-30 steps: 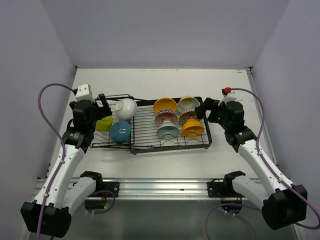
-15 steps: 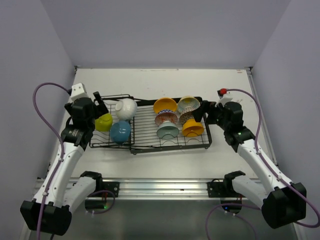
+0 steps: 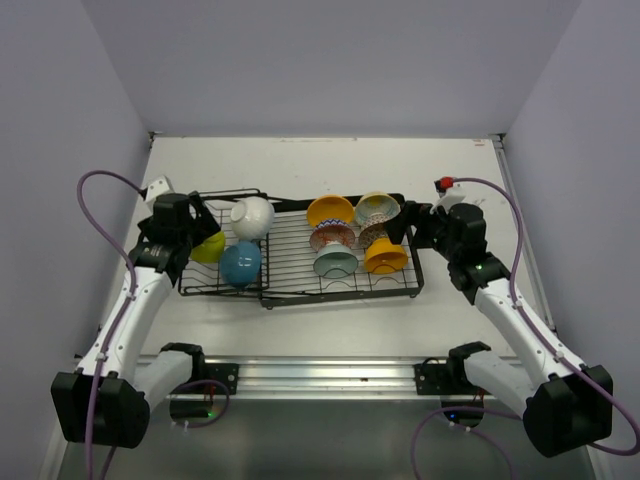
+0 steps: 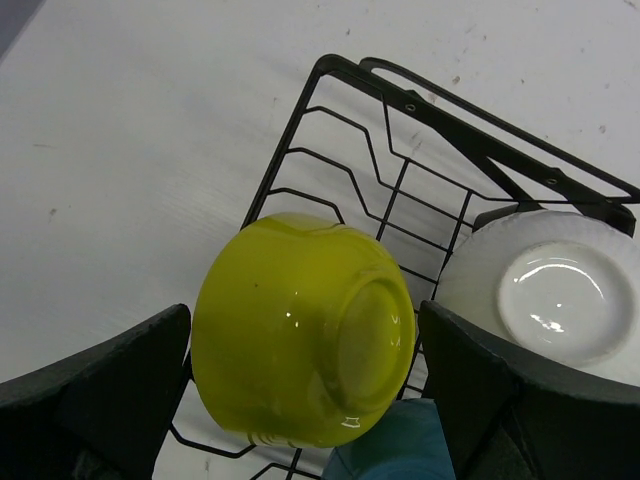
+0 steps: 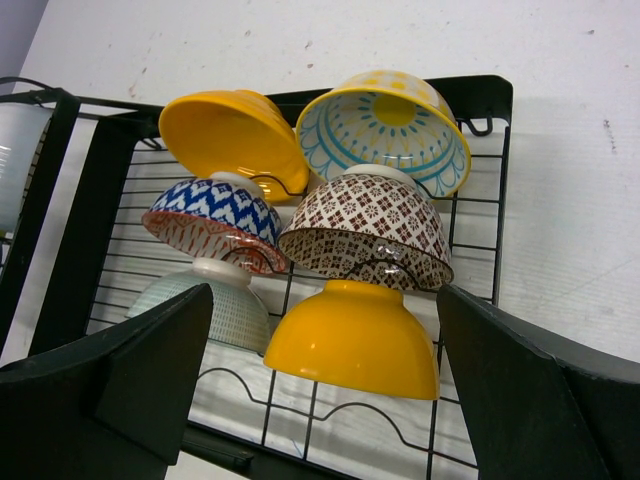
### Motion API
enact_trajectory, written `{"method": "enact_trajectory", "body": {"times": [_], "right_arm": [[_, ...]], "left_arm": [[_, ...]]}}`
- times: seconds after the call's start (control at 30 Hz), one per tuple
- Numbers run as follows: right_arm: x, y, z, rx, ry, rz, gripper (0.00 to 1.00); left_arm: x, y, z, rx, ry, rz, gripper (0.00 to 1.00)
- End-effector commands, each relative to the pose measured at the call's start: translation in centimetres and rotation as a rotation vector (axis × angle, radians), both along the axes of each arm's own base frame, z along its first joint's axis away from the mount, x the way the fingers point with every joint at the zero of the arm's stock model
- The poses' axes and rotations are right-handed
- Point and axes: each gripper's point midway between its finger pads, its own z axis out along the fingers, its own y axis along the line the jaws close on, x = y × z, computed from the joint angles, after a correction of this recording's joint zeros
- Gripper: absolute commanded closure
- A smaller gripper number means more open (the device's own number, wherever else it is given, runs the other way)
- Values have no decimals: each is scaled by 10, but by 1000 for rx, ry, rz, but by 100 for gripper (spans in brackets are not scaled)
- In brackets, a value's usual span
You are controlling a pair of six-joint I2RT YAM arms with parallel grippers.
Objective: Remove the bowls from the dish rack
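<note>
0 bowls rest on the table; all 9 sit in the dish rack, so by my reading you have the whole unloading ahead of you. Its left section holds 3, its right section the other 6. Your left gripper is spread wide and empty, 1 finger on either side of the yellow-green bowl, which lies tipped on its side beside the white bowl and the blue bowl. Your right gripper is equally spread and holds nothing. It faces the front orange-yellow bowl, which sits overturned on the wire.
</note>
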Motion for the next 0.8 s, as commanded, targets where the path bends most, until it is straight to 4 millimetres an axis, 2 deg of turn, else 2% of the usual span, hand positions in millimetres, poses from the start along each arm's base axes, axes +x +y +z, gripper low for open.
{"method": "enact_trajectory", "body": {"times": [0.0,0.23,0.4,0.5,0.77], "right_arm": [[3,5,7,-4,-35,27,2],[5,5,0,-10,-13,25,2],[6,5,-3,-14,-3,23,1],[6,4,-3,-17,0,19,2],[7,3,-7,-24,15,11,1]], "left_arm": [[1,-4,-7,-79,-3,22,0],[-9,10,-14,-74,23,85,0],[-10,8,-23,-88,31,89,1],[-10,7,-29,-105,29,92,5],[-10,9,-21,-107,-21,102,17]]}}
